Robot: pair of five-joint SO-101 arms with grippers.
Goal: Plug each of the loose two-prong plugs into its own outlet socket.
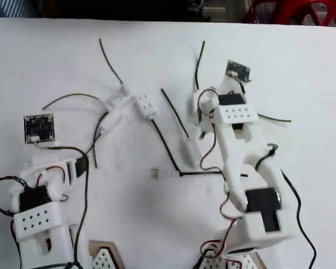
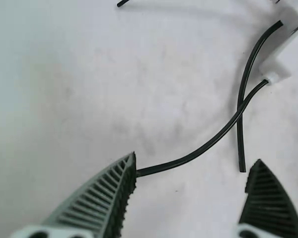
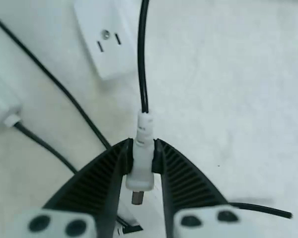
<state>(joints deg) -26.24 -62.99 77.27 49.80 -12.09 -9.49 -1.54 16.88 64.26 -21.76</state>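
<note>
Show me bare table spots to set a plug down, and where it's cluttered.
Bare table: right of the right arm, at the far left corner beyond the square board, and at the front between both arms, below the loose plug. Crowded: the middle, around the sockets, cables and the right gripper's plug.

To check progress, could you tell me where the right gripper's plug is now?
The white plug sits clamped in the right gripper, near the middle of the high view, short of the white outlet socket.

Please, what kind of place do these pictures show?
Probably a robotics lab or workshop bench: a white table bears two small robot arms, an outlet socket lying loose, and a corded plug between the right arm's jaws.
</note>
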